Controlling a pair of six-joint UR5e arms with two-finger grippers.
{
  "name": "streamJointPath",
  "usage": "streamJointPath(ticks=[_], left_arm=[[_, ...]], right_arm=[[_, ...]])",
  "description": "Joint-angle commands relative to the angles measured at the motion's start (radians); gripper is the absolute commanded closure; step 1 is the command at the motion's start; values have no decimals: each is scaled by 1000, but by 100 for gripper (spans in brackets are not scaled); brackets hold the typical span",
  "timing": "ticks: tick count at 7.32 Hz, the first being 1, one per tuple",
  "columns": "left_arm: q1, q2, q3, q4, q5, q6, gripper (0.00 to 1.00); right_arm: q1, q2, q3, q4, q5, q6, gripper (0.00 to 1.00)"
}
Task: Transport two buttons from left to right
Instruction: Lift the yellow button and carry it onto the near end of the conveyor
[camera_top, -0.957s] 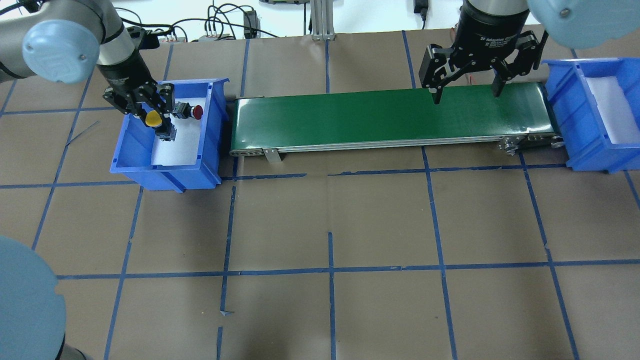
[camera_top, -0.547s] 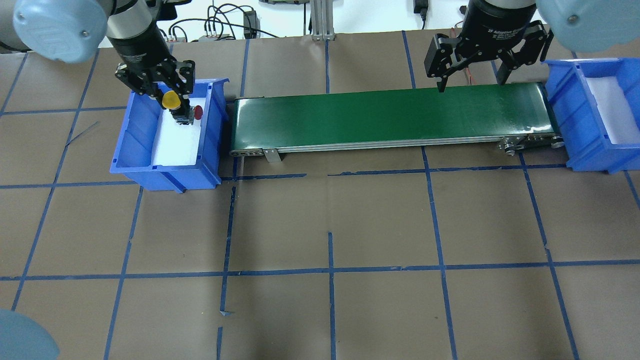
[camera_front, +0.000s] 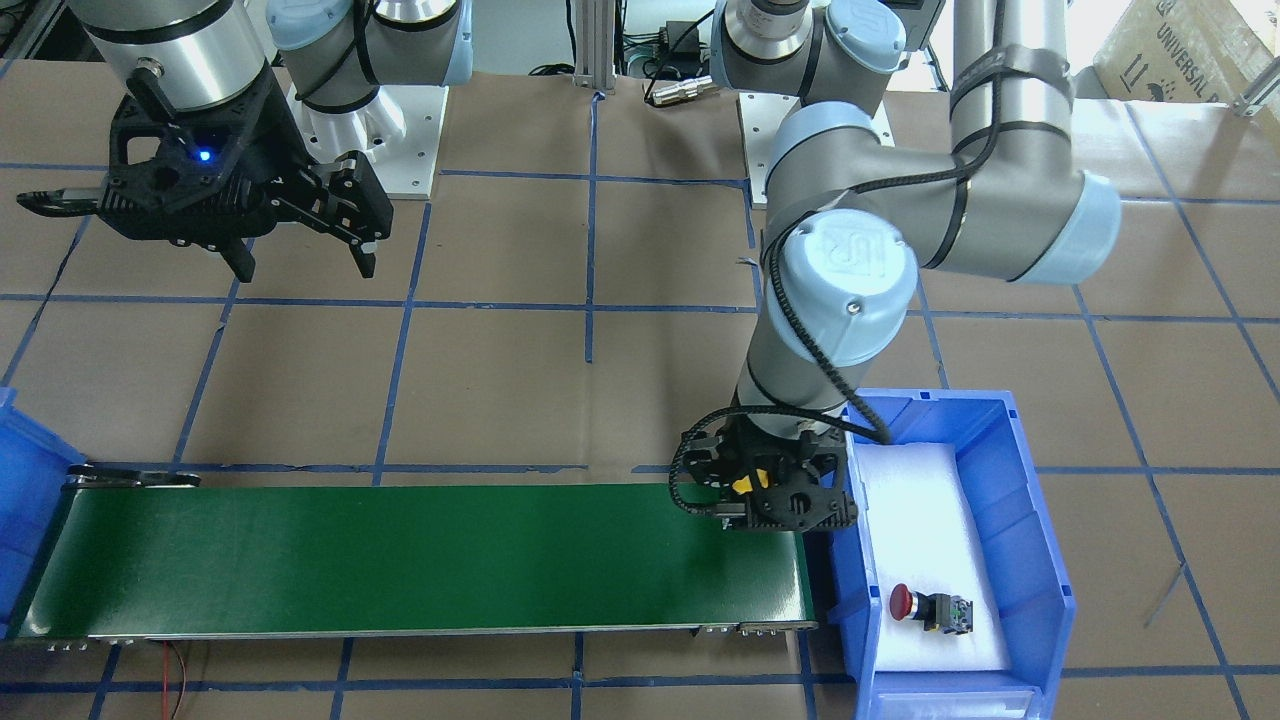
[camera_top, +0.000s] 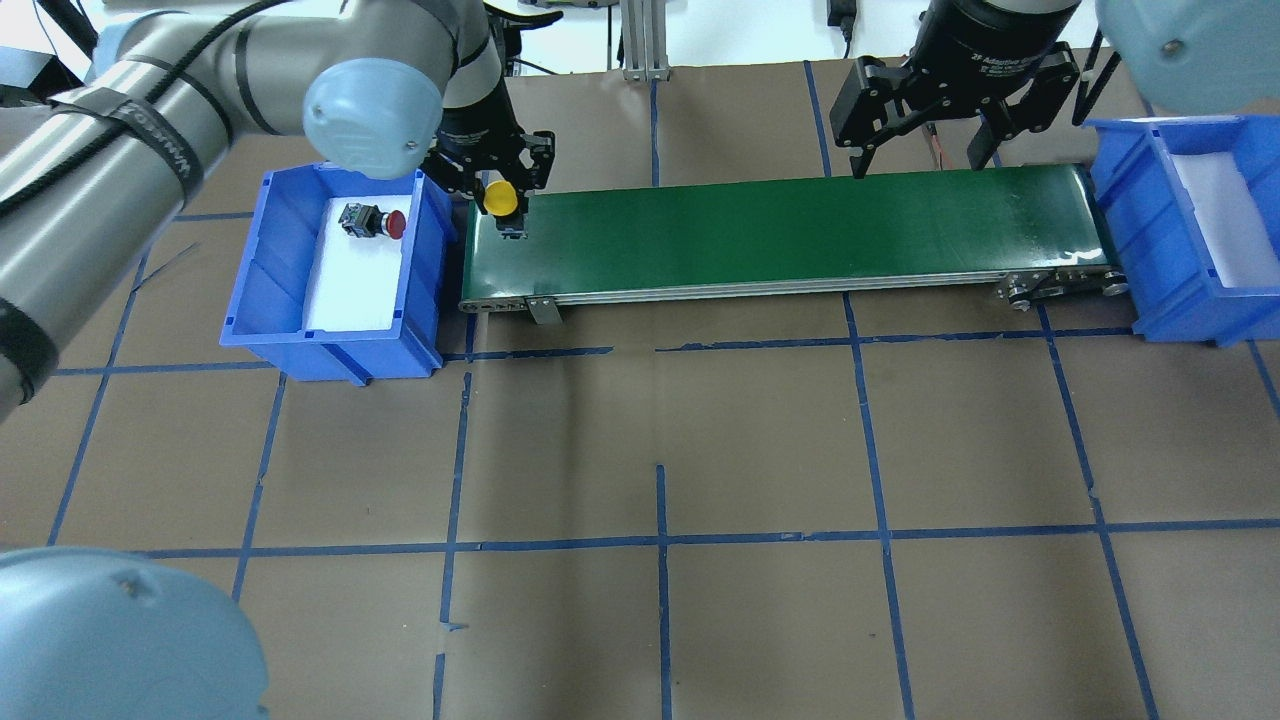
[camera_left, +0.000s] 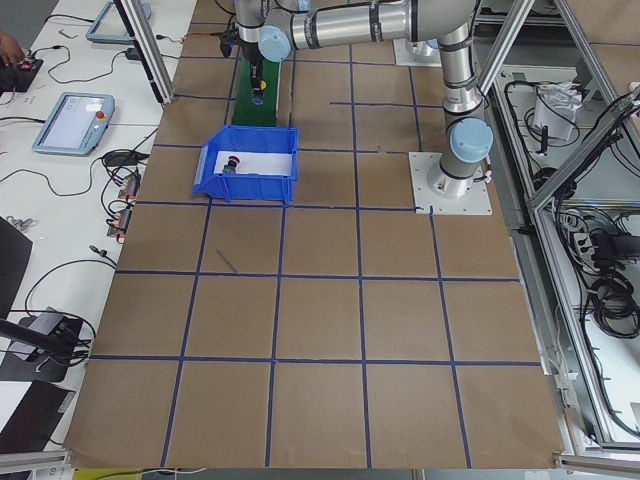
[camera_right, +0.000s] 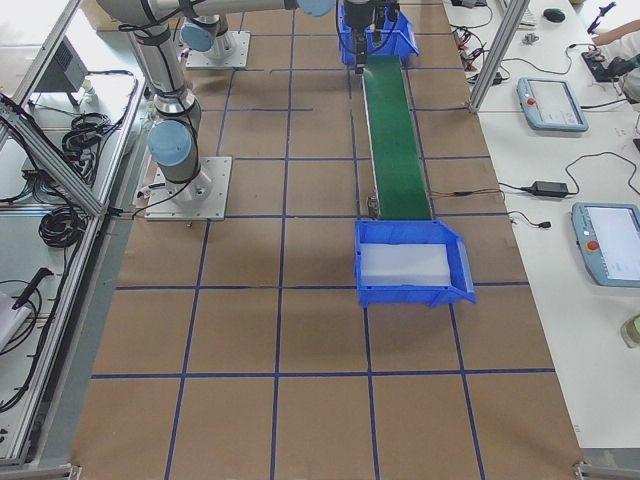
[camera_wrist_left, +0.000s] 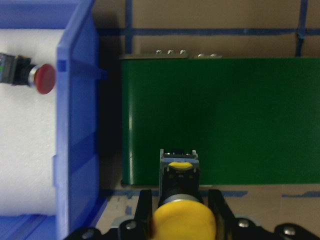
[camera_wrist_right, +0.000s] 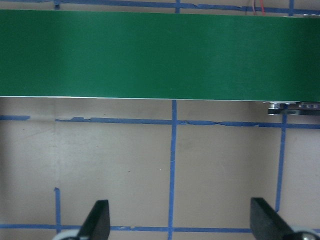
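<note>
Your left pincer (camera_top: 500, 190) has swung from the bin (camera_top: 262, 270) to over the belt's (camera_top: 780, 230) end, yellow button (camera_wrist_left: 182, 220) clamped in it, right pincer (camera_top: 917, 163) gaping

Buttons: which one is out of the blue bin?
The yellow button, in the left jaws over the belt; the red button lies in the bin.

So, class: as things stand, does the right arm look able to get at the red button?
Probably not. The red button lies in the blue bin at one end of the conveyor; the right gripper hovers open near the other end, and the left gripper, holding the yellow button, stands between.
</note>
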Motion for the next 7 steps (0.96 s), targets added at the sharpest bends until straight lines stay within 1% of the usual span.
streamJointPath(ticks=[1, 2, 3, 4, 5, 6, 7], left_arm=[[-20, -61, 0, 33, 7, 2, 71], [-18, -72, 0, 36, 7, 4, 63], [-16, -74, 0, 45, 8, 4, 46], [-13, -74, 1, 47, 7, 4, 1], [-12, -74, 0, 45, 8, 4, 0], [-10, -49, 1, 44, -1, 12, 0], [2, 1, -3, 29, 1, 94, 0]], right_arm=[[-32, -2, 10, 5, 36, -8, 0], [-30, -3, 10, 12, 42, -8, 0], [-36, -6, 10, 18, 41, -8, 0], [-44, -12, 8, 44, 42, -8, 0], [-46, -12, 8, 43, 36, -8, 0], [-49, -3, 8, 43, 30, -8, 0], [-47, 0, -1, 41, 26, -8, 0]])
